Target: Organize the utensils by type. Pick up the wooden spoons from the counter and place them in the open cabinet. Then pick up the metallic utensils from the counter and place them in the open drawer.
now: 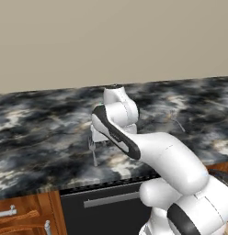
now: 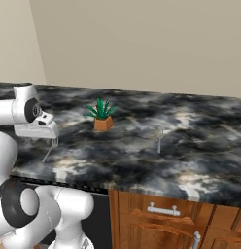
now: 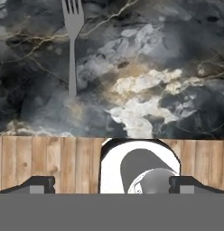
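Observation:
A silver-grey fork (image 3: 72,45) lies on the black marbled counter (image 1: 42,133), tines away from the counter's front edge. My gripper (image 2: 52,140) hovers just above the fork (image 2: 49,151) near that front edge, open, with its fingertips (image 3: 35,184) wide apart and nothing between them. The fork's handle (image 1: 94,156) pokes out from under the hand (image 1: 98,139). A second thin metal utensil (image 2: 160,137) lies further right on the counter (image 2: 190,146), also visible in the left base view (image 1: 178,121). The plain wood of the floor (image 3: 46,162) shows below the counter edge. The wooden spoons and the open cabinet are out of view.
A small green plant in an orange pot (image 2: 101,116) stands mid-counter, behind and to the right of the gripper. A beige wall (image 1: 111,41) backs the counter. Below are a dark appliance front (image 1: 102,202) and reddish-brown cabinet fronts with handles (image 2: 161,210).

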### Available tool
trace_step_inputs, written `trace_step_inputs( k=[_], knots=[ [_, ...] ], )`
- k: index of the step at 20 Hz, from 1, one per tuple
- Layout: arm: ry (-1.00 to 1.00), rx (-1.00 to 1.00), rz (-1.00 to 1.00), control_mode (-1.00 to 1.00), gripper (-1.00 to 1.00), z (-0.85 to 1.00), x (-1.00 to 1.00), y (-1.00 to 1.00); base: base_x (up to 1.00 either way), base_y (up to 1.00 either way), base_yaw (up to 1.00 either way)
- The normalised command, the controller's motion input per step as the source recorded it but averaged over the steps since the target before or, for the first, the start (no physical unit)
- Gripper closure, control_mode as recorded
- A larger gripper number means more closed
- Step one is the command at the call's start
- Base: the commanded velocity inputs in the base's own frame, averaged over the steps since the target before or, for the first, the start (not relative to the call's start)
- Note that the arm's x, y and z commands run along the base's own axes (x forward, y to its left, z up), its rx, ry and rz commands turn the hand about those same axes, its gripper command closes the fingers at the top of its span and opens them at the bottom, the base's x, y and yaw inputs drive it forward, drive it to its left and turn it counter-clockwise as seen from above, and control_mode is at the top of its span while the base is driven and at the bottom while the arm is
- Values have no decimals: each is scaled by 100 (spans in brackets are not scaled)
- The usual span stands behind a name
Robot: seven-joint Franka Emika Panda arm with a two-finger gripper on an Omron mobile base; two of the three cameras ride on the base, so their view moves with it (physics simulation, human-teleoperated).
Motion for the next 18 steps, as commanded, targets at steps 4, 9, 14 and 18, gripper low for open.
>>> trace_step_inputs(
  k=[4,9,14,18],
  knots=[
    [0,-11,0,-100,-100,-30,32,26,0,0,0],
    [0,-8,0,-100,-100,-40,26,17,0,0,0],
    [1,0,0,-100,-100,-35,37,12,0,0,0],
    [0,0,0,-100,-100,-37,21,5,0,0,0]
  ],
)
